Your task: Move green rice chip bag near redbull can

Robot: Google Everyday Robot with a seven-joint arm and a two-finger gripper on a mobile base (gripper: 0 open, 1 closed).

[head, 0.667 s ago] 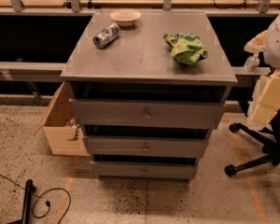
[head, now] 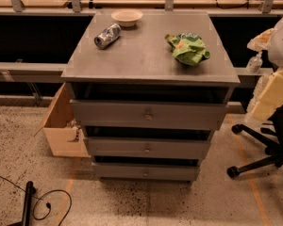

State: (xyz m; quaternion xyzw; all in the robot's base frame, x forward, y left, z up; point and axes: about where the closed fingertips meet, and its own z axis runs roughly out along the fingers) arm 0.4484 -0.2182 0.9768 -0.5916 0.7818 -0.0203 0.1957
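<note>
**Green chip bag and can lie well apart on a grey drawer cabinet, open gripper at the right edge**

Camera view: The camera looks down on a grey cabinet with three drawers. The green rice chip bag sits crumpled on the right half of the top, near the right edge, and is a little wider than it is deep. The redbull can lies on its side on the left half, further back. Its long axis runs diagonally from near-left to far-right. A shallow cream bowl stands just behind the can, close to it but apart.

The bag and the can are well apart, with bare grey surface between them. From the bag, the can lies to the left and slightly further from the camera, so the carry would likely run that way and end short of the bowl.

The right gripper is visible at the right edge of the picture, and its jaws are open.

Compared with the earlier frame, the bag, can and bowl sit in the same places, and nothing has reached over the cabinet.
</note>
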